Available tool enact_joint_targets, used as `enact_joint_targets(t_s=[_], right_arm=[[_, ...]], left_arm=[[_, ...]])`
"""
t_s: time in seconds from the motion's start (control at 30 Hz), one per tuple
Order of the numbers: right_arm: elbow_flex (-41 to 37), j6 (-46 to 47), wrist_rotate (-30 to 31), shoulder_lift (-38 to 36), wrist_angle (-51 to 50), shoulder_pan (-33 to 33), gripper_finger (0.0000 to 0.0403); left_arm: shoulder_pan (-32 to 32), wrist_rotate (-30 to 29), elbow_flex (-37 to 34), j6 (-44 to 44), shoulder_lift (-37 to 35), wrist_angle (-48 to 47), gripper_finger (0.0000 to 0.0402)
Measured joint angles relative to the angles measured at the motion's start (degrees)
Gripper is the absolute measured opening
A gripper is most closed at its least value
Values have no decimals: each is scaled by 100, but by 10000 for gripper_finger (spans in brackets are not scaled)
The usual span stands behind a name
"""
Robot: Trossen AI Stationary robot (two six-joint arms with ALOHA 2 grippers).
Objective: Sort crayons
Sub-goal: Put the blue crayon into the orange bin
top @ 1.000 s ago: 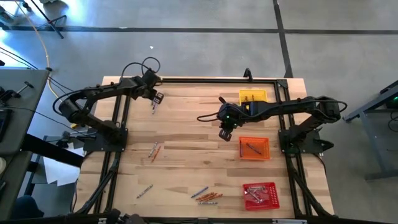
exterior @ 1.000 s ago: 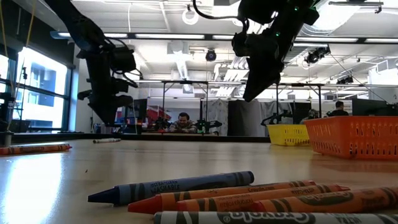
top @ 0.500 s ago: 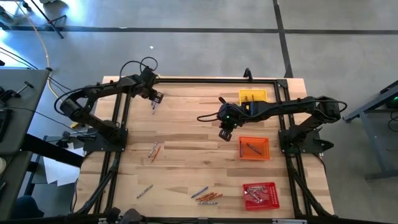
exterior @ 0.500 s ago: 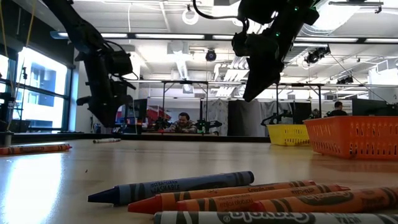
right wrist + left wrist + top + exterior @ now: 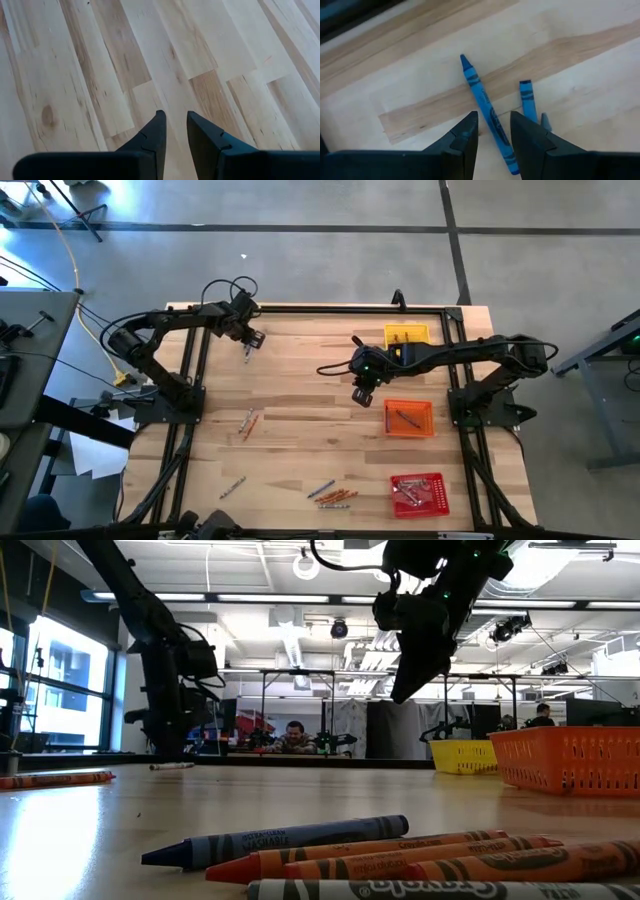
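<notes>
Two blue crayons lie flat on the wood at the table's far left: a long one (image 5: 477, 92) and a shorter one (image 5: 527, 97) beside it. My left gripper (image 5: 493, 116) points steeply down just above them, open, one finger on each side of the long crayon; no touch shows. My right gripper (image 5: 175, 114) hangs over the middle of the table (image 5: 362, 395), its fingers a little apart with nothing between them. More crayons lie loose: a pair (image 5: 247, 422), a single one (image 5: 232, 487) and a bunch (image 5: 335, 495) near the front edge.
Three square mesh trays stand along the right side: yellow (image 5: 406, 336) at the far edge, orange (image 5: 409, 418) with two crayons in it, red (image 5: 419, 492) with several crayons. Bare wood lies between the two grippers. A person sits in the room beyond the table (image 5: 295, 737).
My left gripper has sunk toward the blue crayons at the far left of the table, its arm folding lower. My right arm has kept still. No crayon has moved.
</notes>
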Motion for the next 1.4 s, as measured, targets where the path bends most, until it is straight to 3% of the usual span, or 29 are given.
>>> enact_joint_targets(t_s=[0.47, 1.0, 1.13, 1.3, 1.4], right_arm=[[0, -83, 1, 0, 1, 11, 71], [2, -82, -13, 0, 0, 11, 71], [2, -100, -15, 0, 0, 11, 71], [2, -101, -15, 0, 0, 11, 71], [2, -101, -15, 0, 0, 11, 71]], left_arm=[[1, -21, 11, -11, 27, -69, 100], [-19, 105, 910, 4, 866, -1387, 96], [-19, 149, 1021, 90, 1007, -1550, 76], [-14, 219, 1040, 110, 1033, -1582, 13], [-14, 214, 1038, 145, 1036, -1582, 8]])
